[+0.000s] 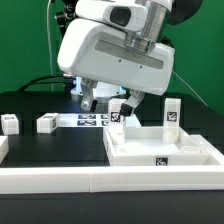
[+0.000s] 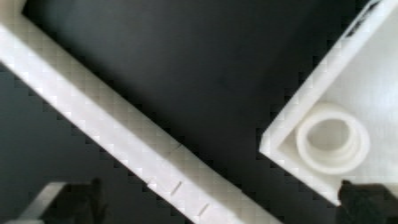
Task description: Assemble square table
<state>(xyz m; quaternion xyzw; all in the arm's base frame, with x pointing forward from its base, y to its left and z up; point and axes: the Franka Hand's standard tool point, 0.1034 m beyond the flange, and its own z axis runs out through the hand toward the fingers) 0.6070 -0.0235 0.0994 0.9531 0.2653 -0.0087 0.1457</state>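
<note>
The arm (image 1: 115, 50) fills the upper middle of the exterior view and hangs over the back left corner of the tabletop (image 1: 160, 152). The tabletop lies flat in that view's lower right, close to the rail (image 1: 50, 180) along the bottom edge. The wrist view shows one tabletop corner with a round socket (image 2: 331, 136), and bare black table between that corner and a rail.

One leg (image 1: 172, 113) stands upright on the tabletop at the right. A second leg (image 1: 47, 123) and a third leg (image 1: 10, 123) sit at the far left. A tagged piece just beside the gripper (image 1: 108, 104) may be the fourth, but I cannot tell. The jaws are spread wide with nothing between them.

Coming straight down from here could land a finger on the rim. That would shove or tip the tabletop and carry the socket off line. A sideways sweep could knock the nearby piece over. The upright leg looks easy to topple at a brush.
</note>
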